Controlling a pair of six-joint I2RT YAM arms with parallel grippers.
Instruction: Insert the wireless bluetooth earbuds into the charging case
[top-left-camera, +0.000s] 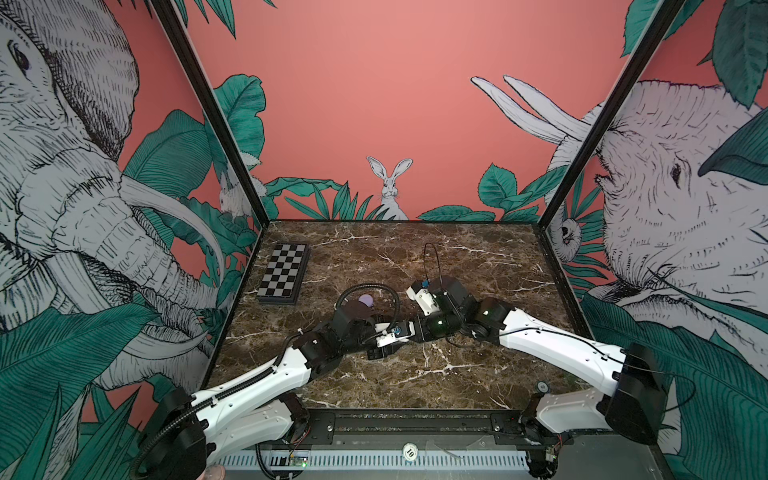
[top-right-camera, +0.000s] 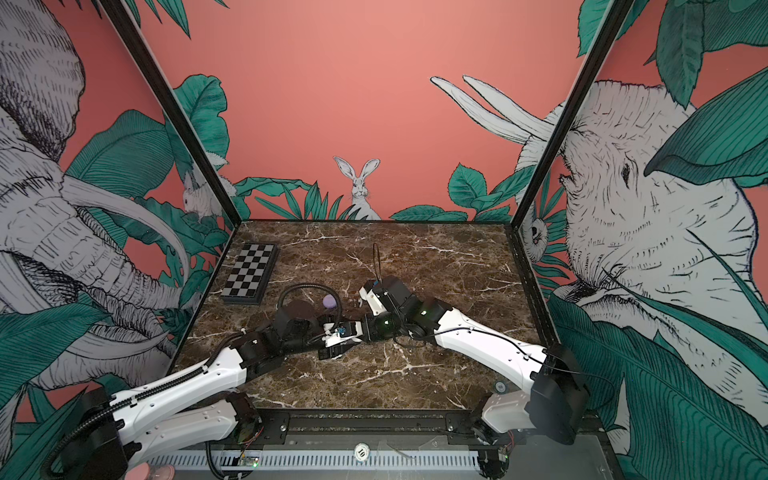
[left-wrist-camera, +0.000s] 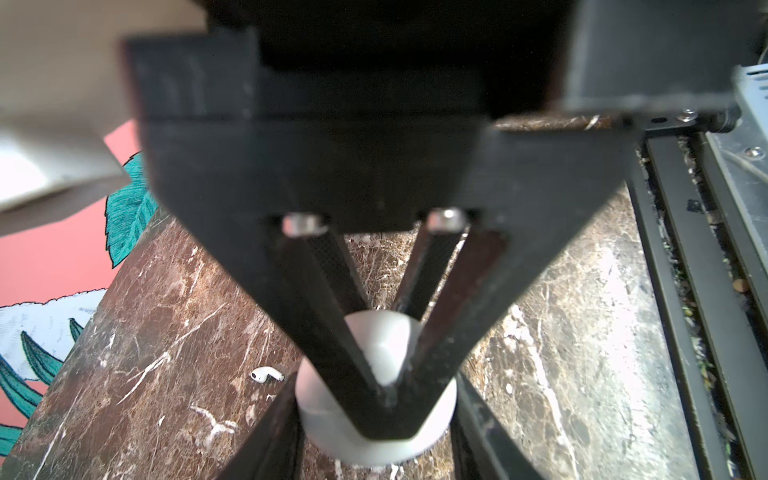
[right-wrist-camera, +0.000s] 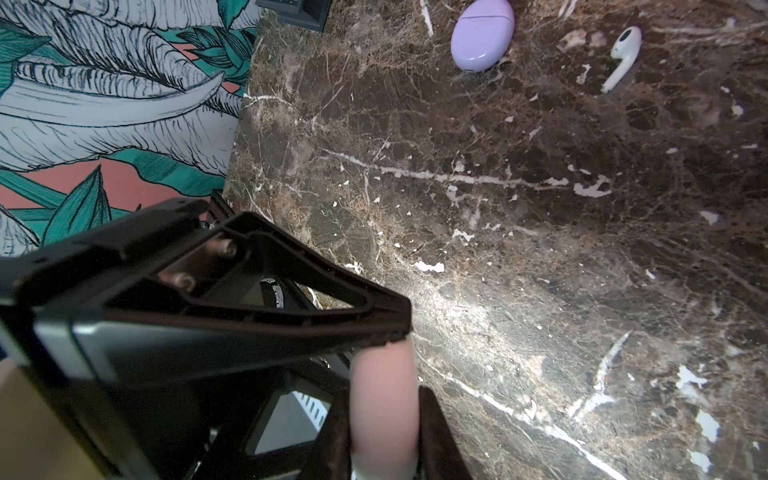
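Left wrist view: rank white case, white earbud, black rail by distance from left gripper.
1. white case, in the jaws of the left gripper.
2. white earbud, on the table beside the case.
3. black rail, far off at the table edge.

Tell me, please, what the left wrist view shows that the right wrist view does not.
Only the left wrist view: the round outline of the pale case and a long stretch of black frame rail.
Only the right wrist view: the closed lilac case and a dark corner of the chessboard.
Both: the marble table, the painted wall, black gripper fingers on either side of the pale case, and a loose white earbud; whether the right wrist view's earbud is the same one, I cannot tell.
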